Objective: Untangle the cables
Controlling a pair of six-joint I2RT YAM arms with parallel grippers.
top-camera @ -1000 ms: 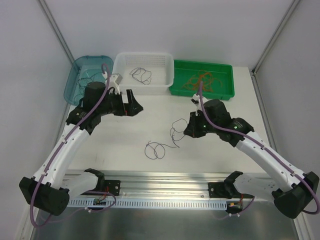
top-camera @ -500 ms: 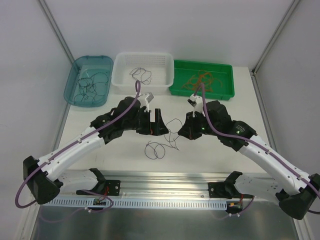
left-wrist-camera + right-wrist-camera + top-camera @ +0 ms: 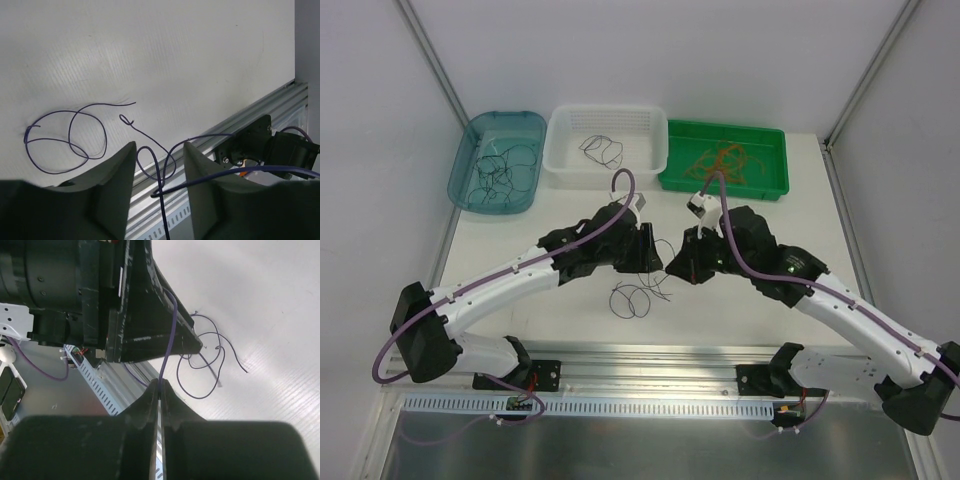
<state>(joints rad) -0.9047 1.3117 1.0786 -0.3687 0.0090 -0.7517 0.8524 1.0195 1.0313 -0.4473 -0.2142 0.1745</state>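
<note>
Currently right claw point(image 3: 160, 390) clamped tight on thin dark-purple wire point(image 3: 171, 330); left claw point(image 3: 159, 149) part-open, strand between jaws, ungripped. Best close squarely on strand, then draw apart slowly.

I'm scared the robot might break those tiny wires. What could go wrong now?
The left end effector and right end effector sit almost touching, so they might bump. The right one pinches a thin cable that runs between the left one's open fingers; a hard pull could make it slip out or tighten the tangle. The looped cables on the table might get dragged along.
</note>
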